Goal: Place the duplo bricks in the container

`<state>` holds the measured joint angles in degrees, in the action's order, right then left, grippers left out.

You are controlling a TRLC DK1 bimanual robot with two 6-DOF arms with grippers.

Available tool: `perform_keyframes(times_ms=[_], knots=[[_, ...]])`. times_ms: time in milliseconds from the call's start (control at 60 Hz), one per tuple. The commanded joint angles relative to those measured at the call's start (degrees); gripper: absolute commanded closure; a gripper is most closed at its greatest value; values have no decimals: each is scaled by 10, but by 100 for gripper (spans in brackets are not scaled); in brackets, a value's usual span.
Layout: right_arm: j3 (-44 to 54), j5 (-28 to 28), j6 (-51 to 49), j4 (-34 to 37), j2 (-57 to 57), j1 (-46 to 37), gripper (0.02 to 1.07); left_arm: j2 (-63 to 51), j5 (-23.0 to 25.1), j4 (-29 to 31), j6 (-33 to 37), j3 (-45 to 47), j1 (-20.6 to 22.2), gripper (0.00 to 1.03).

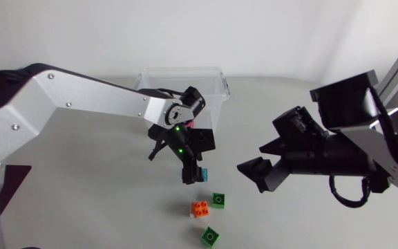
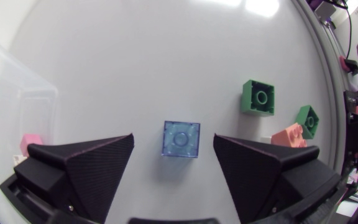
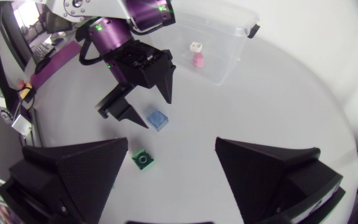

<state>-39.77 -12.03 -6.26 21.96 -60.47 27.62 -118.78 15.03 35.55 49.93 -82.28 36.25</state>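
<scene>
Bare white counter [image 2: 166, 62] is left around the translucent blue square brick [image 2: 181, 139]; a green square brick [image 2: 258, 97] is set nearby.

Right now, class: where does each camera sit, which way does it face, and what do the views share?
Head view: above the table, looking down; both arms show, left gripper above the blue brick, right gripper hanging open.
Left wrist view: on the left arm, facing down; its open fingers flank the blue brick.
Right wrist view: on the right arm, facing the left gripper and container; its own fingers show.
Shared: all three show the blue brick.
</scene>
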Motion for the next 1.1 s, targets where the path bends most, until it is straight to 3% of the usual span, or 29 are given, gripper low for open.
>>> perform_keyframes(times_ms=[0, 150, 583, 700, 767, 917, 1083], knots=[[16, -3, -11, 16, 16, -6, 6, -22, -5, 22, 17, -25, 8, 21], [15, -3, -15, 34, 33, -7, 6, -38, -26, 63, 17, -53, 11, 25], [25, -3, -16, 59, 57, -7, 7, -64, -44, 82, 12, -79, 29, 44], [36, -3, -25, 66, 69, -5, 7, -68, -47, 83, 12, -82, 29, 62], [40, -9, -47, 70, 75, -3, 7, -65, -48, 93, 11, -80, 29, 78], [65, -37, -100, 41, 62, 0, 7, -42, -50, 109, 10, -66, 21, 79], [80, -32, -186, -4, 16, 26, 7, 26, -49, 109, 5, -17, 13, 79]])
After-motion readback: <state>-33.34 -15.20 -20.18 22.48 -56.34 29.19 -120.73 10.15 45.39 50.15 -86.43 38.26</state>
